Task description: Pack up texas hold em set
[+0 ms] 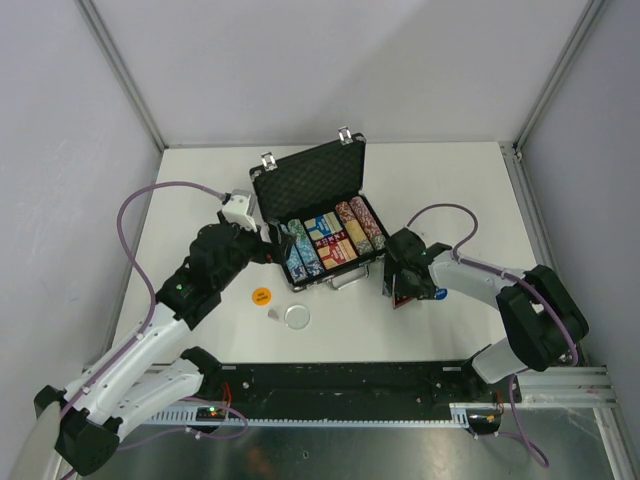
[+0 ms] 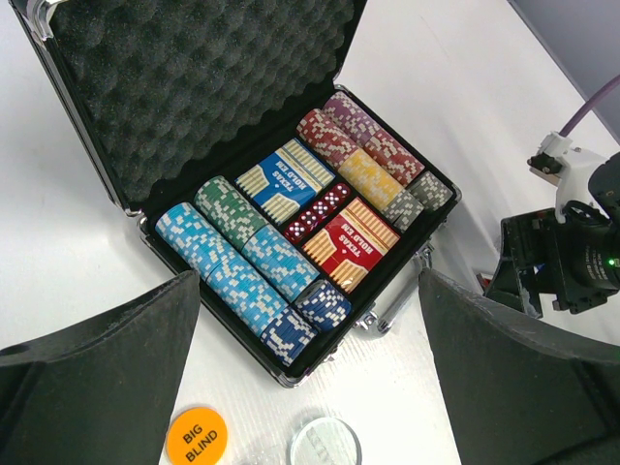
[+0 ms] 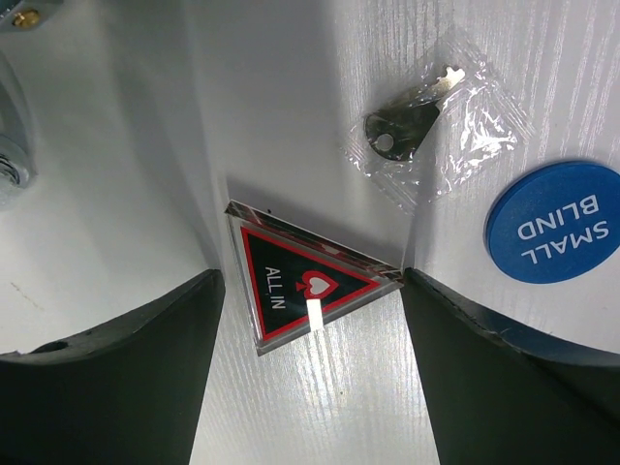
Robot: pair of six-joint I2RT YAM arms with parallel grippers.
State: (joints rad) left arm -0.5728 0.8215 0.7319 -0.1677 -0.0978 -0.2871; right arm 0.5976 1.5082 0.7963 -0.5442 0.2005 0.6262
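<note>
The small black silver-trimmed briefcase (image 1: 322, 225) is seen open mid-bench, chips, decks and dice already seated, while the red-edged "ALL IN" triangle (image 3: 305, 288), flanked by the right gripper (image 3: 308, 320)'s spread jaws, and loose buttons remain outside, the left gripper (image 2: 308, 387) released.

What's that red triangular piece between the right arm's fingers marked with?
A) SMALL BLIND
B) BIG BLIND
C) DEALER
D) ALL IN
D: the right wrist view shows the red triangle printed ALL IN under a heart, while SMALL BLIND is on the blue button beside it.
</note>
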